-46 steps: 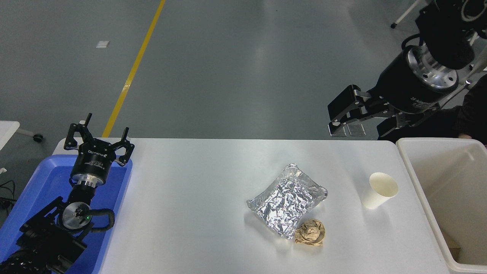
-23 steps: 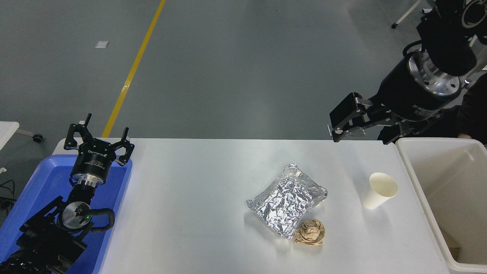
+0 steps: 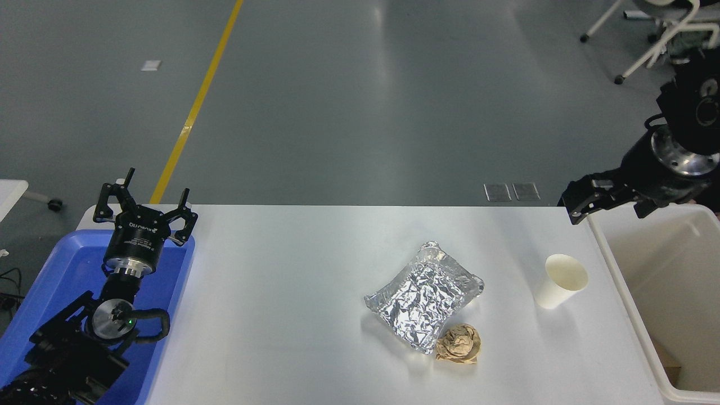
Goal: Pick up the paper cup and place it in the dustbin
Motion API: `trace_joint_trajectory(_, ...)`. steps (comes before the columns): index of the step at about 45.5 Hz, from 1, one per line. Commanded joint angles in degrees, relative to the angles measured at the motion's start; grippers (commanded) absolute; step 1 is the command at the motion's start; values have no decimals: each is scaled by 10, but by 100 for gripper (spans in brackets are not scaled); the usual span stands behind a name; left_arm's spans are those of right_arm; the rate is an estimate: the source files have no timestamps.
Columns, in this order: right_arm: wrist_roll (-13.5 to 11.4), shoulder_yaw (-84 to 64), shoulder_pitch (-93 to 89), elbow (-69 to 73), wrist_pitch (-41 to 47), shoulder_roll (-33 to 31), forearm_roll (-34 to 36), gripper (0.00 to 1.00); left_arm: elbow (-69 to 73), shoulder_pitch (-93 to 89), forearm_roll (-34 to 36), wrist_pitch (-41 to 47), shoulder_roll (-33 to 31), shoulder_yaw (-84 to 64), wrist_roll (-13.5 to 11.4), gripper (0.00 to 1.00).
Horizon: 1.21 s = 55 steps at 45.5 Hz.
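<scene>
Since the earlier frames the right tool (image 3: 585, 203) is shifting rightward and downward in the head view: it was hanging beyond the desk's far edge, left of the dustbin, and is now sitting over the far left corner of the dustbin (image 3: 621, 292). The paper cup (image 3: 560, 280) is not moving; it is standing where it stood.

The paper cup is resting upright on the desk (image 3: 292, 292), mouth up, long axis vertical, close beside the dustbin's left wall and apart from it. A crumpled foil tray (image 3: 424, 295) and a brown paper ball (image 3: 459, 343) are lying to its left, clear of it.

The governing relation: the cup is lying nearer the camera than the right tool and slightly to its left, with bare desk between them. The right tool is holding nothing; its fingers are spread.

The left tool (image 3: 145, 209) is parked over the blue tray (image 3: 67, 264) at the desk's far left, fingers spread, well apart from the cup. The right arm is by far the nearer.

Judgement: the approach is only beginning. The next move is calling for travel toward the camera and down, taking the cup by its side wall.
</scene>
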Motion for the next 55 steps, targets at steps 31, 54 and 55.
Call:
trace_joint_trajectory(31, 13, 197, -397, -263, -87, 0, -38, 100, 0, -1, 0, 0, 0, 1, 1, 100)
trace_joint_trajectory(54, 12, 235, -458, -305, -112, 14, -36, 27, 0, -1, 0, 0, 0, 1, 1, 100)
trace_joint_trajectory(55, 12, 235, -457, -305, -112, 14, -36, 17, 0, -1, 0, 0, 0, 1, 1, 100)
